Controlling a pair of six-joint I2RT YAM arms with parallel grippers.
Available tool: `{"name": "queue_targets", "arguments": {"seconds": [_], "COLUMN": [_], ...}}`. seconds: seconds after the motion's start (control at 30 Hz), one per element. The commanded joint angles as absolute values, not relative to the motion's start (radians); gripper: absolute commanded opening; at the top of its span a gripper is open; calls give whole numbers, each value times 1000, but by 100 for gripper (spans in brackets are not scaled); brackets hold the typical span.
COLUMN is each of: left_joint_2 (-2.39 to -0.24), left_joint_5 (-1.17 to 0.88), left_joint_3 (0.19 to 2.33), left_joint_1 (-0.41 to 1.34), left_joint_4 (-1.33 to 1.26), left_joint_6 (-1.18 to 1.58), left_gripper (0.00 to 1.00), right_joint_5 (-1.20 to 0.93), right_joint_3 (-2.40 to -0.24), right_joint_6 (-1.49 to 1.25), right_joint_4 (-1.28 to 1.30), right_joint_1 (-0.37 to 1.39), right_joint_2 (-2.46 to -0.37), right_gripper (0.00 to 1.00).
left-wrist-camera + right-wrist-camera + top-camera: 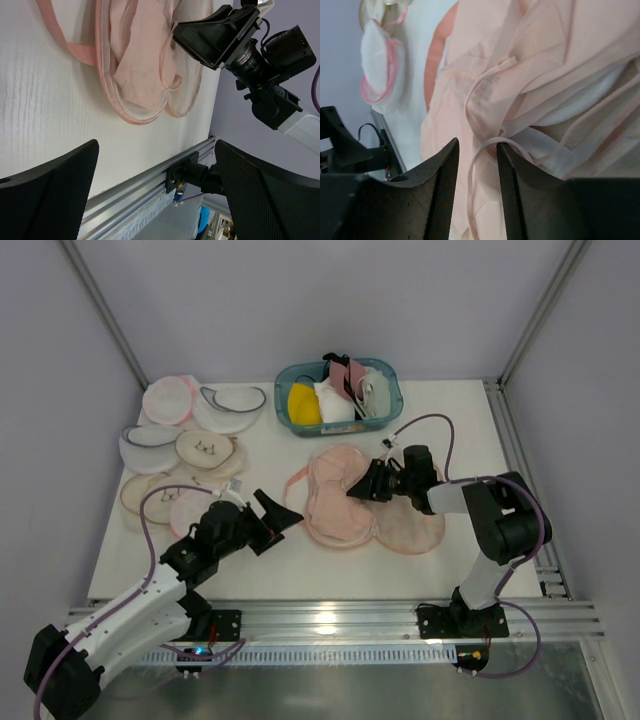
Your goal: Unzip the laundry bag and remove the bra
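Left gripper (278, 512): wide open, empty, over worktop (330, 570) left of centre, toward front edge
Bra (335, 505): crumpled at worktop centre
Right gripper (358, 488): over bra, partly open, slim gap around thin strap loop, not seen clamped
Laundry bag (420, 530): flat, right of centre, left lobe under bra

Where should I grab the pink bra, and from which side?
I'd take the thin strap loop standing up near the middle of the bra, coming from above on the right arm's side. It lies soft and flat on the laundry bag, so only that raised loop fits between fingers; the right gripper sits open around it.
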State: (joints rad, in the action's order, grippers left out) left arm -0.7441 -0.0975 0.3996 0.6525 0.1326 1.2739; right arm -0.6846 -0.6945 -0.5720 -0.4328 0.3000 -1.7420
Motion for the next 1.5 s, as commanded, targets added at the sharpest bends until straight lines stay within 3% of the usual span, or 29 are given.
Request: {"name": "queue_targets", "arguments": {"seconds": [0.0, 0.07, 0.4, 0.83, 0.97, 1.0, 1.1, 1.47], "left_joint_2": [-749, -756, -746, -693, -681, -678, -666, -621], "left_joint_5": [-92, -98, -94, -83, -81, -80, -75, -66], "left_joint_3": [391, 388, 382, 365, 364, 362, 362, 357], "left_joint_1": [650, 650, 650, 650, 650, 650, 650, 650], "left_joint_4": [118, 112, 113, 138, 146, 150, 163, 193], "left_joint_6": [1262, 1264, 1269, 1278, 1279, 1281, 1281, 1282], "left_gripper": [99, 99, 99, 99, 100, 100, 99, 99], "right_joint_5": [-827, -856, -698, -391, -376, -388, -408, -523], "right_joint_3": [-690, -692, -818, -954, -985, -986, -986, -934], "right_joint_6": [-629, -670, -537, -462, -453, -454, -453, -456], "right_joint_4": [-613, -667, -347, -77, -57, -57, -69, -85], "right_joint_1": [301, 301, 333, 413, 428, 428, 428, 423], "right_joint_2": [-1738, -1755, -1766, -1842, -1862, -1865, -1862, -1597], "right_gripper": [40, 34, 50, 50, 35, 23, 4, 4]}}
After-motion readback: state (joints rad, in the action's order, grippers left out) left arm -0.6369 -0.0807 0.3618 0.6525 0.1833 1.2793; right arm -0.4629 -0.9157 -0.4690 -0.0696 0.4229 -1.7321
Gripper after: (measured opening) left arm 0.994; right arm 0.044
